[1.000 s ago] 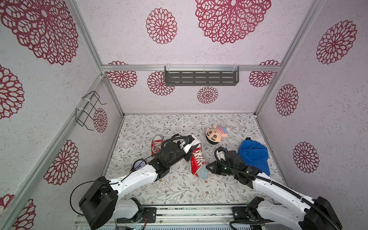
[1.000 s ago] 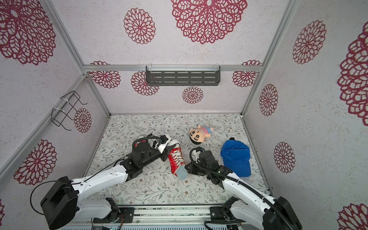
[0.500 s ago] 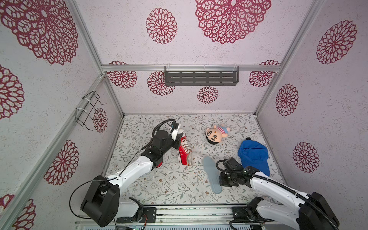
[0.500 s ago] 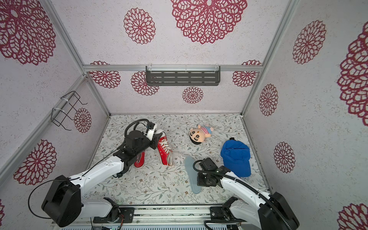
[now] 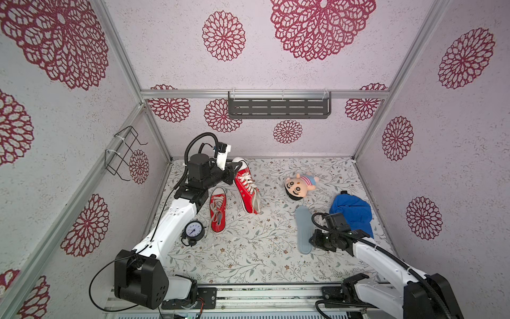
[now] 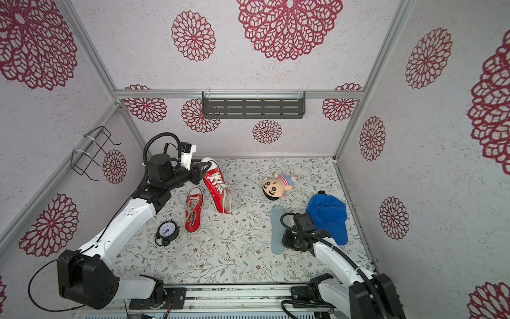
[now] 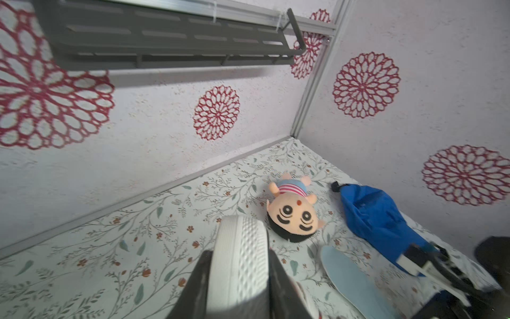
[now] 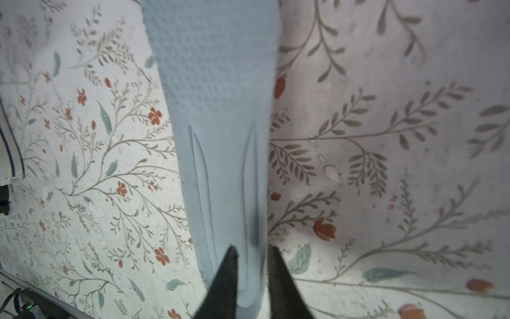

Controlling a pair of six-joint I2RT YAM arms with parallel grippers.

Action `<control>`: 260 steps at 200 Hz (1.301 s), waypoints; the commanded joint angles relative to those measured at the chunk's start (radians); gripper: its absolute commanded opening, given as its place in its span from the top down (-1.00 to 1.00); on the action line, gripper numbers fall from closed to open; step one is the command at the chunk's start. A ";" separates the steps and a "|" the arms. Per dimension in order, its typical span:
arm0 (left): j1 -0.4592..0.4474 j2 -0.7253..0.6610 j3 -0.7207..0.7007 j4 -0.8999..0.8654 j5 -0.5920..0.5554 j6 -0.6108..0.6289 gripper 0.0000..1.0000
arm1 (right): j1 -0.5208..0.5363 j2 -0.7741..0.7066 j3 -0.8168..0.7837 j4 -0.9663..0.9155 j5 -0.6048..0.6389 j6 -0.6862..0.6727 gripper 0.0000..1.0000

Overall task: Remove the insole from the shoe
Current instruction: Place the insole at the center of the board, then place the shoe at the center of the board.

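Note:
The red shoe (image 5: 247,187) with white laces hangs tilted at the back left, heel down but clear of the table. My left gripper (image 5: 234,169) is shut on its white toe cap (image 7: 240,243), which fills the gap between the two dark fingers. The light blue insole (image 5: 302,225) lies flat on the floral table, right of centre and clear of the shoe. My right gripper (image 5: 312,239) is low over the insole's near end. In the right wrist view, that gripper (image 8: 251,250) has its fingers apart, with the insole (image 8: 218,96) showing in the gap between them.
A second red shoe (image 5: 218,210) lies left of centre with a black alarm clock (image 5: 193,230) beside it. A plush doll (image 5: 299,186) and a blue cap (image 5: 350,212) lie behind and right of the insole. A grey shelf (image 5: 278,109) hangs on the back wall and a wire rack (image 5: 121,154) on the left wall.
The left arm carried the shoe up and back to the left. The right arm drew the insole out toward the front right and laid it down, and its jaws have parted.

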 commanded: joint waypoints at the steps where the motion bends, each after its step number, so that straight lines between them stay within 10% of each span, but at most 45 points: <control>1: 0.003 0.018 0.049 -0.007 0.178 -0.053 1.00 | -0.010 -0.027 0.109 -0.056 0.078 -0.097 -0.07; 31: 0.003 0.018 0.038 0.025 0.260 -0.115 1.00 | -0.009 -0.111 0.269 -0.145 0.198 -0.163 -0.40; 82: -0.024 0.022 -0.073 0.270 0.410 -0.273 1.00 | 0.057 -0.232 0.138 0.650 -0.344 0.099 -0.97; 149: -0.112 0.026 -0.133 0.365 0.443 -0.275 1.00 | 0.278 0.124 0.272 0.874 -0.334 0.085 -0.97; 199: -0.124 0.024 -0.155 0.407 0.399 -0.291 0.99 | 0.279 0.225 0.275 1.053 -0.392 0.185 0.06; 233: -0.102 -0.042 -0.172 0.325 0.290 -0.232 0.18 | 0.253 0.224 0.273 0.994 -0.351 0.187 0.85; 260: -0.054 -0.165 -0.172 0.147 0.137 -0.134 -0.36 | 0.188 0.291 0.302 0.960 -0.375 0.205 0.93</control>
